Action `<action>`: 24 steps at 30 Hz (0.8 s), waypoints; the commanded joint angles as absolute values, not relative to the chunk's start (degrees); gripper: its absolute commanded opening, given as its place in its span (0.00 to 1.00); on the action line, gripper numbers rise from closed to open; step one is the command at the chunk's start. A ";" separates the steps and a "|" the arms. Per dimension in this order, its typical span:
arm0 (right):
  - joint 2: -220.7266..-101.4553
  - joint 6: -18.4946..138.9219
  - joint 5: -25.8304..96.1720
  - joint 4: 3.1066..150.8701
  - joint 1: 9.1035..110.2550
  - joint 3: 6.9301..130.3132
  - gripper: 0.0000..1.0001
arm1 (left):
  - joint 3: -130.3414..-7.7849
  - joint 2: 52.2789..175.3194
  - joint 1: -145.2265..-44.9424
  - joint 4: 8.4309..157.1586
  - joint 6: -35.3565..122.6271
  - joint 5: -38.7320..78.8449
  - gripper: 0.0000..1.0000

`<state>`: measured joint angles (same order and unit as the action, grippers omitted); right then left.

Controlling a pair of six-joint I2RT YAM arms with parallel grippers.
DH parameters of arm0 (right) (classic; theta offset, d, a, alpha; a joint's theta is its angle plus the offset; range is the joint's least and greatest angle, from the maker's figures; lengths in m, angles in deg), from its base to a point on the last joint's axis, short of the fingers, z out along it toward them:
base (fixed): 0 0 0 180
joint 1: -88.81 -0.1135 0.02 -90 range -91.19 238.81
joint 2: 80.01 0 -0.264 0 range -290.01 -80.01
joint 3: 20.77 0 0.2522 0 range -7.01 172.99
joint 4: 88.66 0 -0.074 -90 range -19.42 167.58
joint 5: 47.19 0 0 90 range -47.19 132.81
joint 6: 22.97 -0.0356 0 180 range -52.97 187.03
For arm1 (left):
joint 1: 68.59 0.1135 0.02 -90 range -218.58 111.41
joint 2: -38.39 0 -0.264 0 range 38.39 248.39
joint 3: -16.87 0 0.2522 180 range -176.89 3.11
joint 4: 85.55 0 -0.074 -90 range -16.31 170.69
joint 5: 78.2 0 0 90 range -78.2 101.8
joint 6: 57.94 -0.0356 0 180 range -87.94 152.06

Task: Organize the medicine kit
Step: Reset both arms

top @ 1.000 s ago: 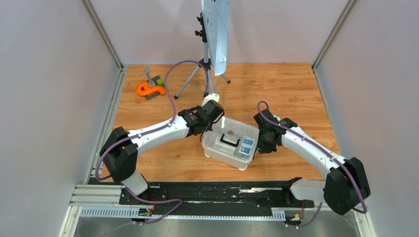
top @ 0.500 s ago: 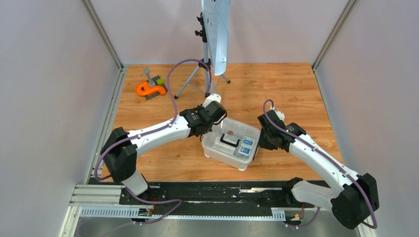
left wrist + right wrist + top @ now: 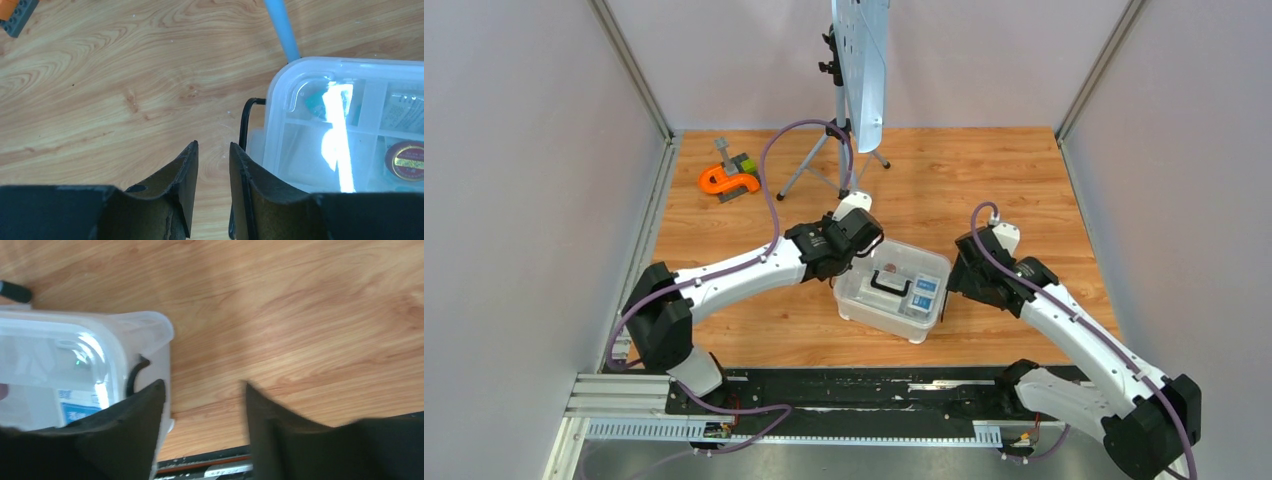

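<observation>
On the wooden worktop point(image 3: 1024, 180) the closed medicine kit point(image 3: 892, 290) sits central. Left end effector point(image 3: 212, 165), partly open, is backing away from the nine o'clock side point(image 3: 243, 135); right end effector point(image 3: 205, 405), spread, is drawing away from three o'clock.

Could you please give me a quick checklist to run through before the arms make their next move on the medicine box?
1. Lid seated on the box: ok, handle on top.
2. Left end effector empty: ok, jaws partly open around nothing, beside the box's corner.
3. Right end effector empty: ok, jaws apart over bare table.
4. Side clips latched: cannot tell.
5. Packets inside the box: ok, seen through the lid.
6. Orange tool away from the box: ok, far left corner.
</observation>
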<state>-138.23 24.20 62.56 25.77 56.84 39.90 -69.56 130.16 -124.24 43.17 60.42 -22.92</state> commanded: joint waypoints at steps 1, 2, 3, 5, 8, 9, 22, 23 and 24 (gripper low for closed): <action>-134.53 20.09 61.22 33.47 56.52 41.42 0.69 | -67.66 125.21 -127.92 48.22 65.22 -14.09 0.43; -133.99 20.17 61.65 32.87 56.62 41.80 0.74 | -66.68 124.34 -127.96 48.41 65.20 -14.20 0.44; -133.57 20.25 62.04 32.41 56.76 42.16 0.78 | -66.24 122.61 -127.99 48.78 65.19 -14.28 0.46; -133.12 20.33 62.80 31.30 56.96 42.94 0.81 | -65.11 120.24 -127.93 49.01 65.05 -14.30 0.49; -133.22 20.67 64.41 29.17 57.53 43.87 0.82 | -63.88 117.44 -127.99 48.79 64.86 -14.75 0.50; -133.30 20.82 64.97 28.52 57.86 44.05 0.82 | -63.65 116.12 -128.02 48.50 64.80 -14.88 0.50; -131.18 24.72 67.18 25.64 68.44 46.35 0.92 | -59.68 107.50 -122.45 45.30 66.45 -14.98 0.50; -131.16 25.42 66.74 25.67 70.20 47.01 0.94 | -59.00 106.79 -121.62 45.24 66.43 -14.69 0.50; -131.31 26.23 66.44 25.70 71.92 47.66 0.97 | -58.79 105.61 -120.05 44.87 66.42 -14.47 0.51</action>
<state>-132.52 23.22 65.82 25.33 66.89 43.38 -59.94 110.07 -124.20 45.45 64.39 -14.99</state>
